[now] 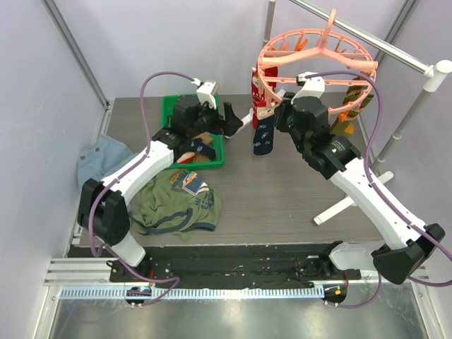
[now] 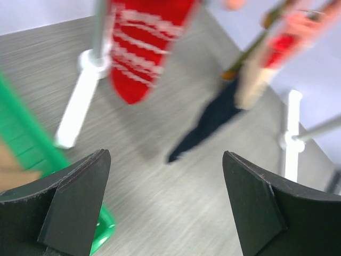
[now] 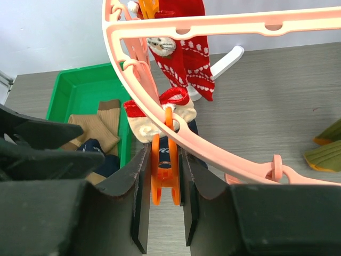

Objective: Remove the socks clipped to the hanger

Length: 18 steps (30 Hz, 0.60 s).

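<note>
Salmon-pink ring hanger hanging level, red patterned sock clipped on its left, navy sock under an orange clip there, olive socks on right, tan socks in green bin

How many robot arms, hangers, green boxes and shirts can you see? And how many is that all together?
robot arms: 2 (left arm, right arm)
hanger: 1
green box: 1
T-shirt: 1
total: 5
</note>
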### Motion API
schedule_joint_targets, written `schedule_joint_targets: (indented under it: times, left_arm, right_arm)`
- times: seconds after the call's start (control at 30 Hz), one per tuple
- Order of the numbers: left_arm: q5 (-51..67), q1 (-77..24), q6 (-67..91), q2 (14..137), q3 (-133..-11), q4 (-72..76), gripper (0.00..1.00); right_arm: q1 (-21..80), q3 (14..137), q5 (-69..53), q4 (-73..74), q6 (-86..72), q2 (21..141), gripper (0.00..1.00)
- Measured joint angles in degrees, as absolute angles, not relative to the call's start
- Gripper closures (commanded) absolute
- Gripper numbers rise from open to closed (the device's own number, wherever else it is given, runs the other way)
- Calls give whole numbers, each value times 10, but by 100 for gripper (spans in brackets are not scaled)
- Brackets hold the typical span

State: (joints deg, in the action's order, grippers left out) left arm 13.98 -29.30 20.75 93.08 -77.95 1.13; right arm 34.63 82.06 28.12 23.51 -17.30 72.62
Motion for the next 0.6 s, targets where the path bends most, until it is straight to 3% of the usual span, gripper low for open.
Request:
schedule_joint_targets:
  times: [0.37,0.57,0.6]
  left_arm:
    - [206,-334,203,996,-816,64,13]
    - [213,-342,208,1042,-863,71,26]
    - [213,-344,209,1047,-870,72,35]
  right_arm:
    - [343,819,263,231,-173,725,69]
    - [343,816,249,229,-175,720,67]
    - [343,815,248,229,-175,718,67]
